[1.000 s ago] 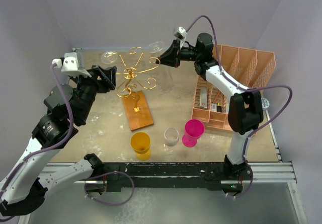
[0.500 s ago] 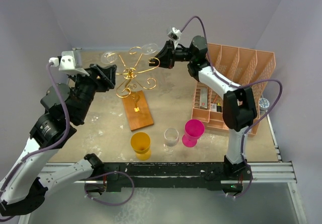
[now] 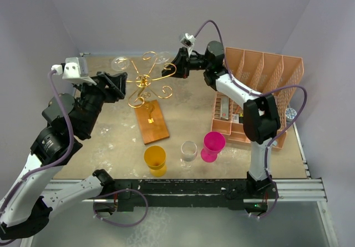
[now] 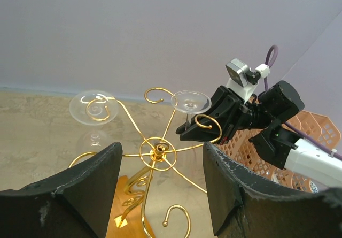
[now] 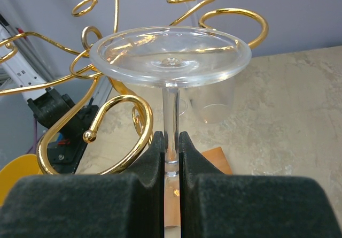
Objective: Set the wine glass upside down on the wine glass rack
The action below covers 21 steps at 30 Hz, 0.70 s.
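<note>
- Several curled gold arms to thread around on the wine glass rack (image 3: 145, 81), standing on the table (image 3: 188, 114) between both arms, with a second glass (image 4: 95, 107) hanging on a far curl.
- Spread wide and empty: left gripper (image 4: 160, 155), hovering beside the rack's hub.
- Clamped shut on the stem: right gripper (image 5: 171, 141), fingers (image 5: 144, 158) pinching well under the foot.
- Held foot-up, stem just beside a curl, apparently not yet hooked: wine glass (image 5: 170, 53). Probably light, rigid, slick and brittle; best held by the stem, gently, avoiding wire knocks.
- Against a second ago: carried leftward, nearer the hub; left arm barely shifted.
</note>
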Tool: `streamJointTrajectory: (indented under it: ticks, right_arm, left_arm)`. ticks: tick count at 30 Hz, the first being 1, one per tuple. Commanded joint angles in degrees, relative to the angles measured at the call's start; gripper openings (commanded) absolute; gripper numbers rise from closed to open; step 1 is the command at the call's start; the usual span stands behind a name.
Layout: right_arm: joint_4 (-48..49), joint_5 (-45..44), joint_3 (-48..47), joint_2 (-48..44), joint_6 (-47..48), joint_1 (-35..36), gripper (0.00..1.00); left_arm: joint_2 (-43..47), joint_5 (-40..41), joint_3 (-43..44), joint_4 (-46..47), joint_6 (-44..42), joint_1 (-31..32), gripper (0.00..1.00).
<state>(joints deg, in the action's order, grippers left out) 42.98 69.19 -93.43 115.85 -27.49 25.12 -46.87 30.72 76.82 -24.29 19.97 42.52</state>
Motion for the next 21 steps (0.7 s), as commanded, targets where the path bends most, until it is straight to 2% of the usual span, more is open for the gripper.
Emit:
streamJointTrajectory:
  ticks: [1,21]
  right_arm:
    - [0.90,1.99,-1.55,-2.83,1.38,0.36,0.00]
    - [-0.25,3.50,4.84,-8.04,3.53,0.54,0.00]
  left_arm:
    - [-0.06,-0.47,1.95,0.66,0.34,0.15,0.59]
    - [-1.48,-1.60,2.02,1.88,0.20,0.15,0.59]
